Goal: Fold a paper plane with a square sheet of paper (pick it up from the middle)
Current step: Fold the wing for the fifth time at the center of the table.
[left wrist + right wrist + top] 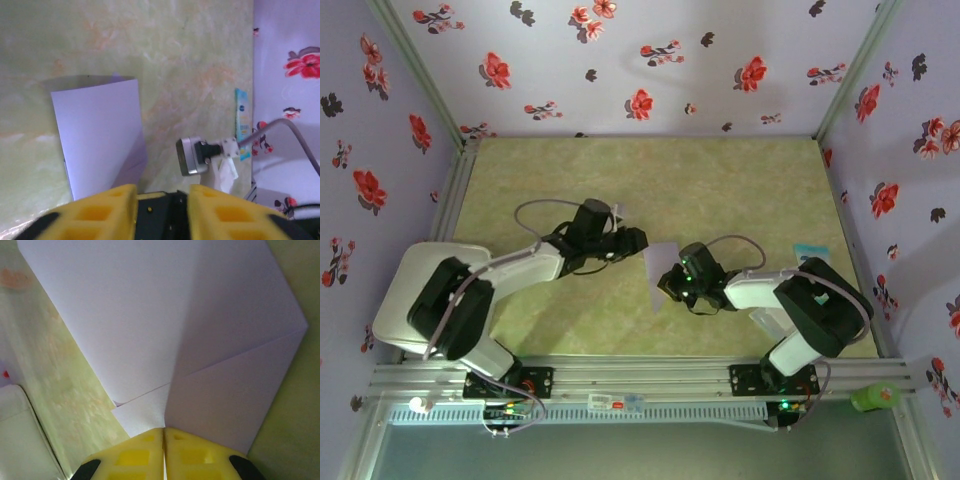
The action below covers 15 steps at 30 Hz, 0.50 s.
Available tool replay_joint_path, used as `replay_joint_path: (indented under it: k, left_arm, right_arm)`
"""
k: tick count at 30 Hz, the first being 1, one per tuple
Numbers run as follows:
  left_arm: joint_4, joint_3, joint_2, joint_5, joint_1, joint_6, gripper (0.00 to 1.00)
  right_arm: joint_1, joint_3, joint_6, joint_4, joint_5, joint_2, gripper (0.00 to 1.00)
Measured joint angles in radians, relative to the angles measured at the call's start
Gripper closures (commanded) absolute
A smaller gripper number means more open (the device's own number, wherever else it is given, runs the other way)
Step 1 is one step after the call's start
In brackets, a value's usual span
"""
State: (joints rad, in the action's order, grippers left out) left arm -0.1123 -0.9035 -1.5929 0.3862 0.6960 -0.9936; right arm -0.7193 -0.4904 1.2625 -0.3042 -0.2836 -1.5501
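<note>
**Square sheet of paper (pixel 663 272) pinched at its crease**

At mid-table (pixel 520 180), the right gripper (pixel 164 432) is clamped on the part-folded sheet's edge where the centre crease ends, probably to steady the fold. The left gripper (pixel 162 192) faces the sheet from just beside it, jaws apart and holding nothing.

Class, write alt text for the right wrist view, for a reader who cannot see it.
The right tool, its yellow fingers closed together, pinches the near edge of creased lavender paper. The paper spreads away above a green marbled table.
</note>
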Motion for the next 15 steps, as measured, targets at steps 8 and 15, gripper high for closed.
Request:
replay_joint_path:
  k: [8, 15]
  left_arm:
    - [0.034, -0.148, -0.222, 0.010, 0.020, -0.005, 0.88]
    - [0.065, -0.162, -0.330, 0.017, 0.022, -0.002, 0.95]
  right_arm:
    - [-0.002, 0.010, 0.013, -0.033, 0.001, -0.003, 0.90]
    - [-0.002, 0.010, -0.001, -0.037, 0.000, -0.002, 0.86]
